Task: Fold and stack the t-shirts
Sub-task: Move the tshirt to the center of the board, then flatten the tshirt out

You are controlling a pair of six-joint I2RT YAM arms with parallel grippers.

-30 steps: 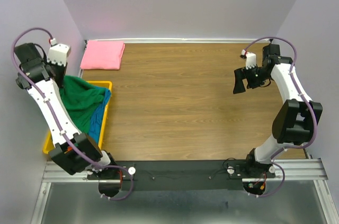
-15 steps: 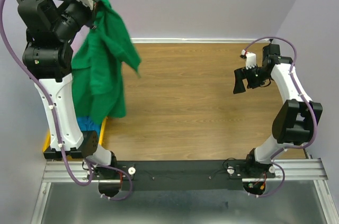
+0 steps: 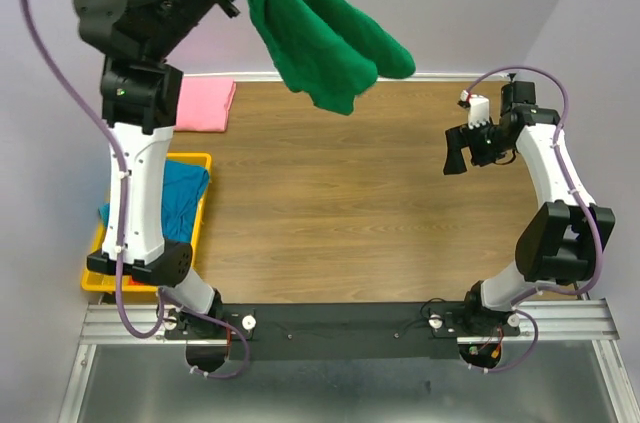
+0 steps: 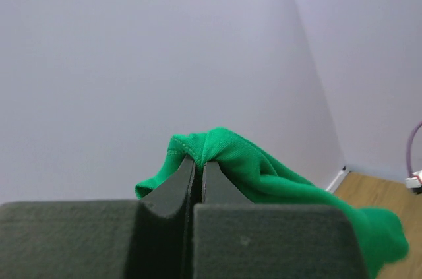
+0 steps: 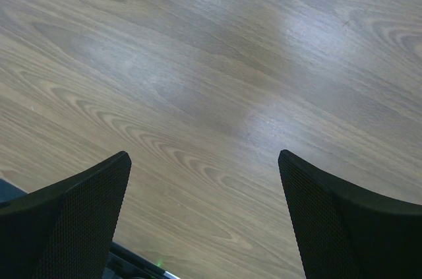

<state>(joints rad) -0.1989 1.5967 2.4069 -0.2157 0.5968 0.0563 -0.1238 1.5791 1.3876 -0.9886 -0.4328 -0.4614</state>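
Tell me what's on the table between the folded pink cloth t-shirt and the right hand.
Nothing: the top view shows bare wooden tabletop there. The bright green cloth t-shirt hangs in the air from the left hand.

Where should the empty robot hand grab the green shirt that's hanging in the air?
Probably its loose bottom edge. The left gripper pinches the green t-shirt at its top, so the rest dangles free over the table. The open right gripper could come in from its own side, where the cloth hangs nearest.
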